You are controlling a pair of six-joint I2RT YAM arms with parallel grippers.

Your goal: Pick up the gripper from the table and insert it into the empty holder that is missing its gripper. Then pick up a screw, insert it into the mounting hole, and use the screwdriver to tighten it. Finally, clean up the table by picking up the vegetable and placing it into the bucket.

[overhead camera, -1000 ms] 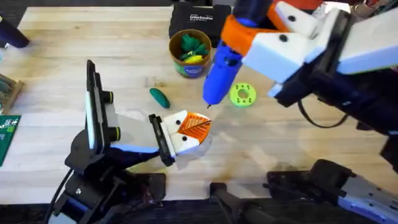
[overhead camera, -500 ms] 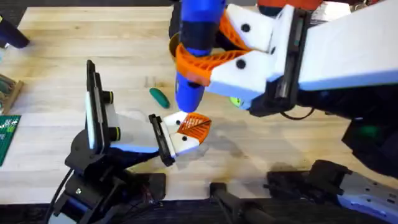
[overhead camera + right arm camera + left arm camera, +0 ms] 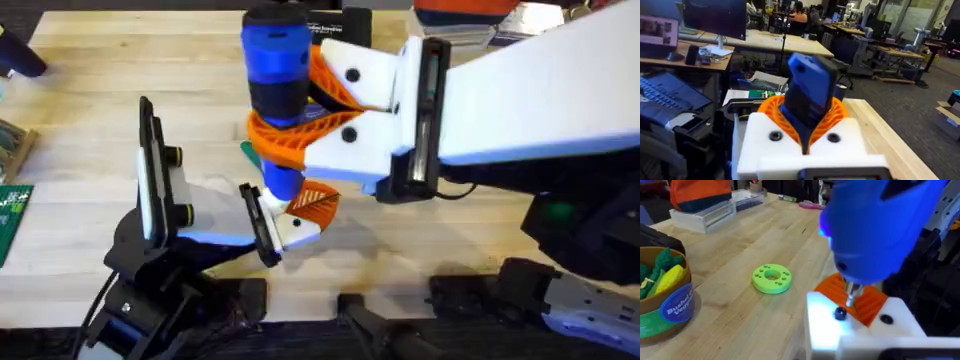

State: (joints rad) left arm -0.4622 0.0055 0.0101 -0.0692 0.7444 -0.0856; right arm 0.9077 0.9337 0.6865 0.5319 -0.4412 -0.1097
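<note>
Right gripper: orange ribbed pads closed around the body of the blue screwdriver, gripping it at mid-length. Right wrist view confirms the same, with the blue barrel clamped between the orange pads and the white finger blocks on both sides.

Screwdriver stands close to upright under this gripper. Its thin metal tip points down at the white holder, just above a small dark screw head in the mount's top face. Whether the tip touches the screw: cannot tell.

Orange ribbed gripper finger is seated in the white holder, directly below the right gripper. In the left wrist view the orange wedge shows just behind the tip.

Left gripper: sits at the holder, directly below the screwdriver. Jaws are shut.

Dark teal vegetable: on the table just beside the right gripper, on its left-arm side, mostly hidden by the orange pads.

Bucket: well off to the side of the left gripper, holding green and yellow toy pieces. Flat green ring disc lies on the table between bucket and holder, touching neither.
</note>
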